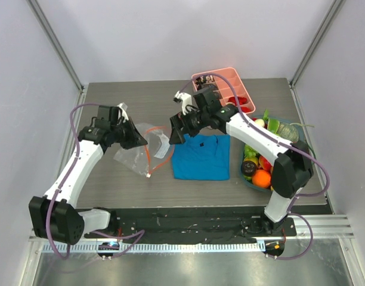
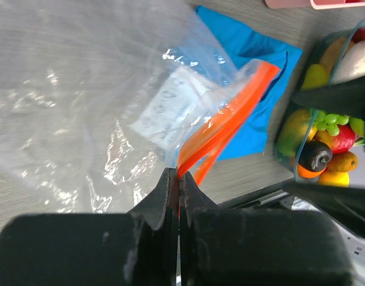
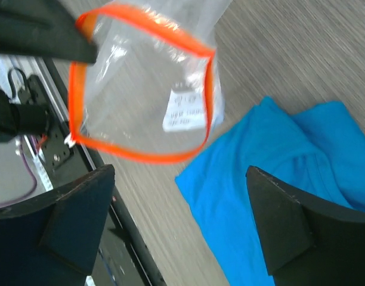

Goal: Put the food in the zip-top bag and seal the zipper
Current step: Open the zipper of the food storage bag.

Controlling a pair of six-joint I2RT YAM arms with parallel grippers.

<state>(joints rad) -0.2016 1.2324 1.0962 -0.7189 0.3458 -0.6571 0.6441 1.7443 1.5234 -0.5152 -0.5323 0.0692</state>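
The clear zip-top bag (image 1: 136, 156) lies left of centre with its mouth held open. Its orange-red zipper (image 1: 149, 156) rings the mouth and shows as a loop in the right wrist view (image 3: 141, 156). My left gripper (image 1: 139, 140) is shut on the zipper strip (image 2: 221, 122) at the bag's edge (image 2: 81, 107). My right gripper (image 1: 176, 134) hovers open and empty over the bag mouth (image 3: 135, 89), beside the cloth. The food (image 1: 260, 165), glossy toy fruit and vegetables, sits in a bowl at the right and also shows in the left wrist view (image 2: 325, 128).
A folded blue cloth (image 1: 201, 157) lies between the bag and the blue-rimmed bowl (image 1: 247, 180). A pink divided tray (image 1: 220, 78) stands at the back. The table's front rail runs just below the bag and cloth.
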